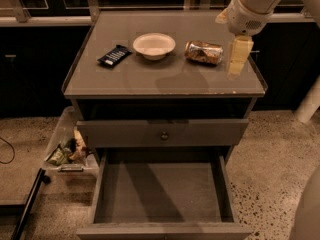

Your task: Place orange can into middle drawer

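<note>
**Q:** Locating orange can [203, 52]?

**A:** Finding it lying on its side on cabinet top [150, 81], just right of white bowl [154, 45], long axis running left to right. Noting gripper [238, 64] hanging just beside the can's right end and apart from it. Noting gripper is open.

**Q:** Judging handling?

**A:** Expecting thin, shiny metal with a slippery wall. Expecting denting under a hard squeeze. Not being able to tell full from empty, so allowing for either a light or a heavier lift. Expecting rolling toward front or back edge if nudged on the round wall.

**Q:** Choosing a hold?

**A:** Recommending coming down from above and closing across the round body at mid-length. Applying moderate force only. Avoiding the rimmed ends, as likely slipping there. Keeping the can level while carrying down to middle drawer [160, 194], standing pulled open below closed drawer front [162, 133].
</note>
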Robot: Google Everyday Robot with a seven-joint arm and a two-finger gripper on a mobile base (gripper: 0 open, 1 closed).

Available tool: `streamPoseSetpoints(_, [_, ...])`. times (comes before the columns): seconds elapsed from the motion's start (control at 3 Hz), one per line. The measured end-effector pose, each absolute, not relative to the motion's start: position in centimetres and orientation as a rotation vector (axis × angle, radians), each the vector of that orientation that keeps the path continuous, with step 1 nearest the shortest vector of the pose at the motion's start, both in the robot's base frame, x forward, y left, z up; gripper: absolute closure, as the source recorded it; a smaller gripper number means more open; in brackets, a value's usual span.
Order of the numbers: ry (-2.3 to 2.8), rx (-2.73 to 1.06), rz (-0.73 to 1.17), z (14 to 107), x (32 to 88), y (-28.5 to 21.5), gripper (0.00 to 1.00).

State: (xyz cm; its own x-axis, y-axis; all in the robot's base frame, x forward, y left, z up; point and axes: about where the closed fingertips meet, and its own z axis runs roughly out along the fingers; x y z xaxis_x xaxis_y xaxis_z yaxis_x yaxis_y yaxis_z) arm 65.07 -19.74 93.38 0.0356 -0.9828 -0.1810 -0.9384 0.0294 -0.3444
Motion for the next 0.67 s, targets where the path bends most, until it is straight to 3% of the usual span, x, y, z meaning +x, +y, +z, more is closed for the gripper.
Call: streamPoseSetpoints(0.67, [1.895, -1.889, -0.082, 92.9, 66.2, -19.3, 0.0])
